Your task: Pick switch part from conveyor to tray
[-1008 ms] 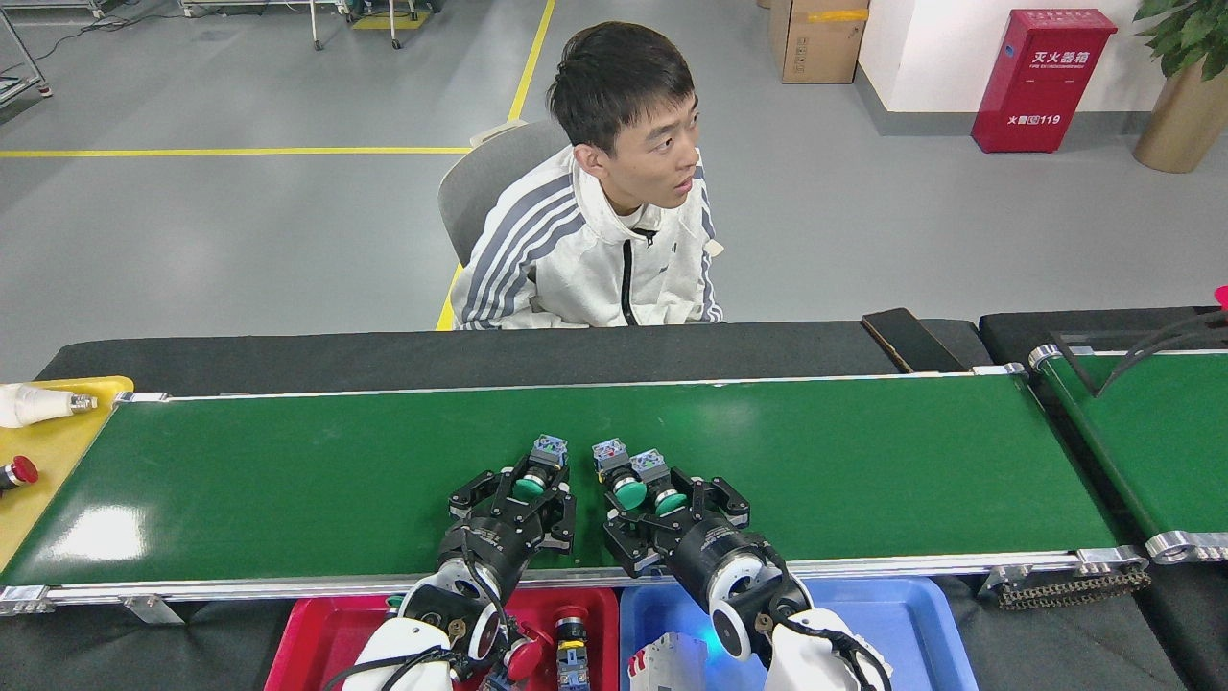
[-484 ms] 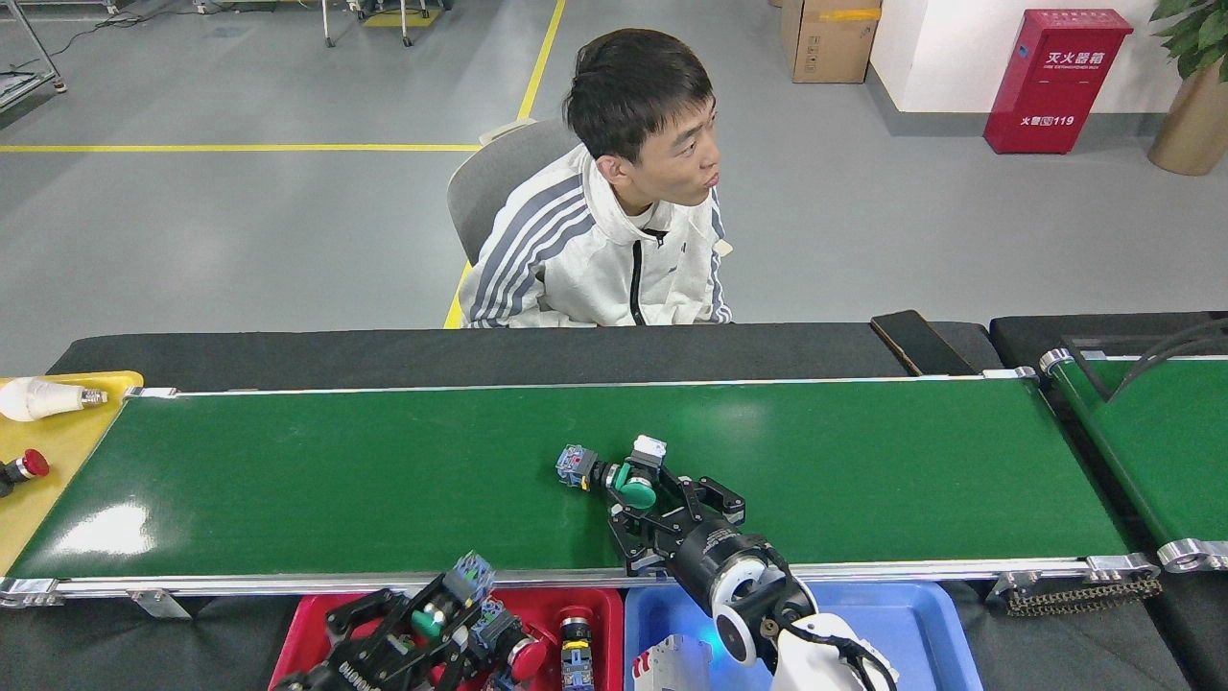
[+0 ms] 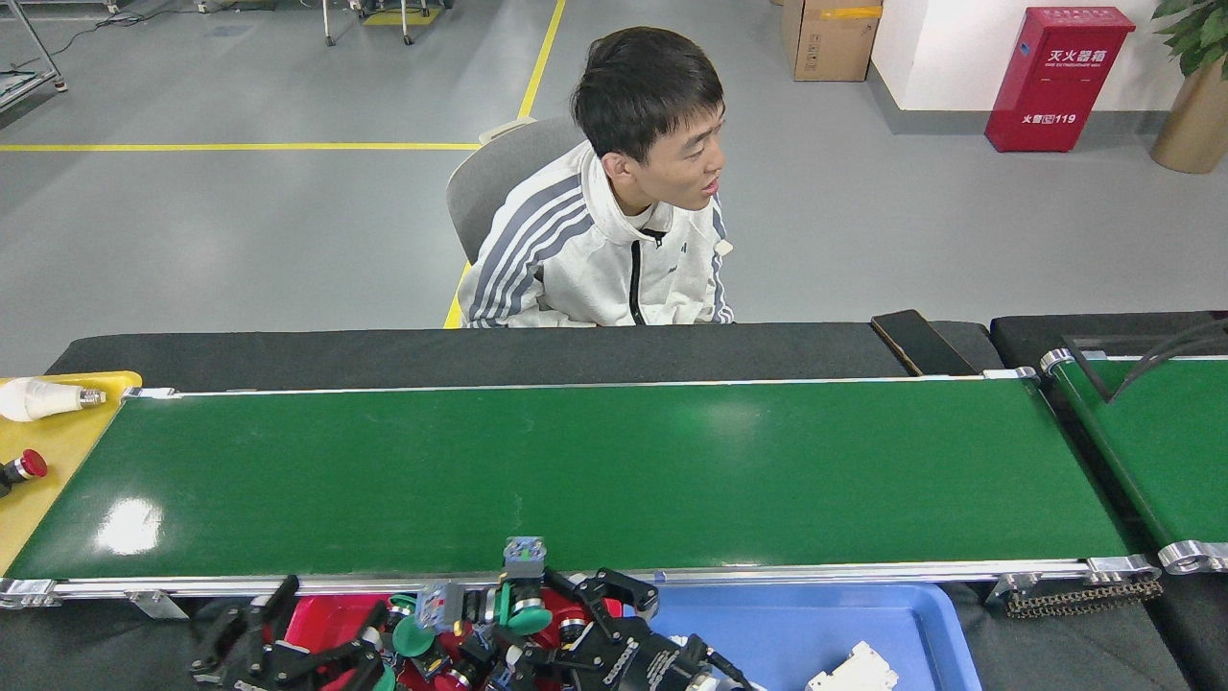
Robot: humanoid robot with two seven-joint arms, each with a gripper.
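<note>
1. The long dark-green flat conveyor belt with silver aluminium rails point(image 3: 595, 470) lies bare; no switch part is on it.
2. The task's things are at the near edge: two green-capped push-button switch parts with grey and blue terminal blocks point(image 3: 523, 590) sit over the red plastic tray point(image 3: 321, 614), at the height of its far rim.
3. The right black gripper point(image 3: 576, 614) reaches leftward over the red tray, its fingers spread, having just let go of one green-capped switch part above the red-capped parts inside.
4. The left black gripper point(image 3: 288, 653) sits low at the tray's left side with its fingers spread and, as far as I can see, nothing between them; a released hand, by my reading.
5. The blue plastic tray point(image 3: 863, 614) lies just right of the red one, with a white ribbed plastic part point(image 3: 859, 669) inside.
6. At far left, a yellow tray point(image 3: 58, 451) holds a white light bulb point(image 3: 43, 398) and a red-capped button point(image 3: 24, 467).
7. A person in a white striped jacket point(image 3: 595, 259) sits beyond the belt, well clear of both arms.
</note>
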